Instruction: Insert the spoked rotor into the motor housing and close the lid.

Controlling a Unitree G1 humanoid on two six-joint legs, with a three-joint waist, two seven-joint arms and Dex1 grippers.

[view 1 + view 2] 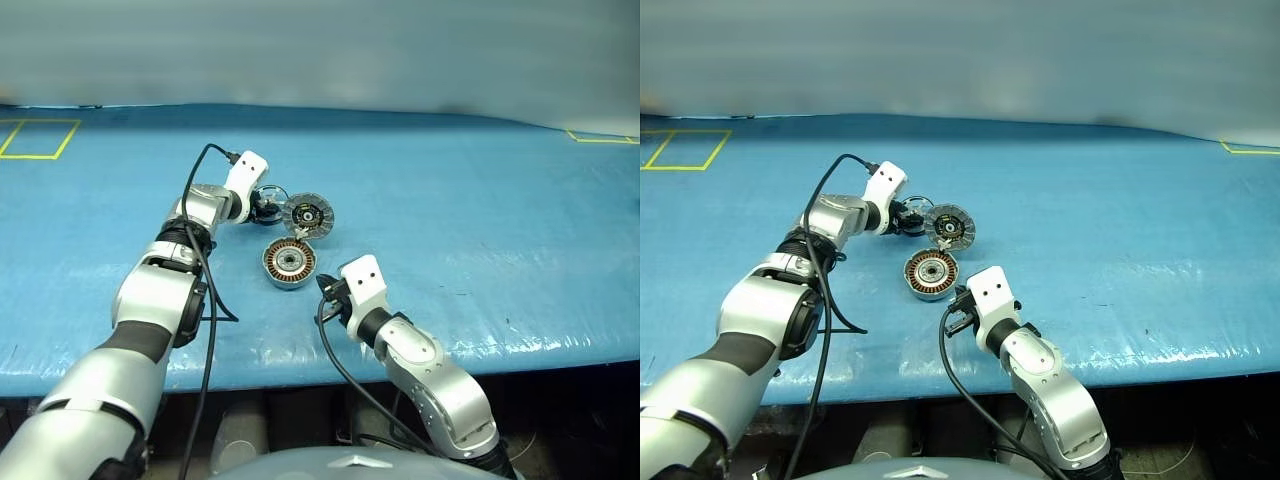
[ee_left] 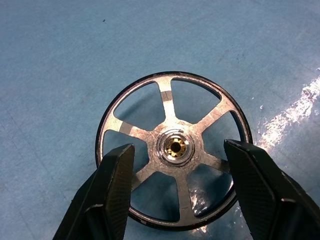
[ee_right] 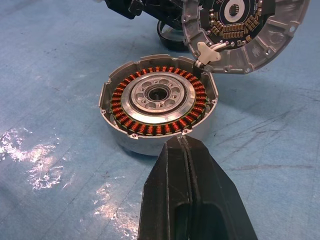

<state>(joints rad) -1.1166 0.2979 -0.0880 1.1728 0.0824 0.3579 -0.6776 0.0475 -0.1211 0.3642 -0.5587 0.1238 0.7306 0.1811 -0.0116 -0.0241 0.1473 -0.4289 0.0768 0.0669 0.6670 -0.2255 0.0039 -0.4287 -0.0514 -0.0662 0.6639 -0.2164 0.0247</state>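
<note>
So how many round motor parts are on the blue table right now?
3: the spoked rotor between the left gripper's fingers, the motor housing nearer the robot, and the lid leaning on the housing's far edge.

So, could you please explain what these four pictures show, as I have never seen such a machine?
It is a two-armed robot working over a blue table. Two pictures come from its head, looking down over both arms; the others come from a camera on each wrist. The left gripper has its black fingers open on either side of the spoked rotor, which lies flat, not clamped. The right gripper, shut and empty, points at the motor housing, an open drum with copper windings. The lid stands tilted behind the drum, against its rim.
</note>
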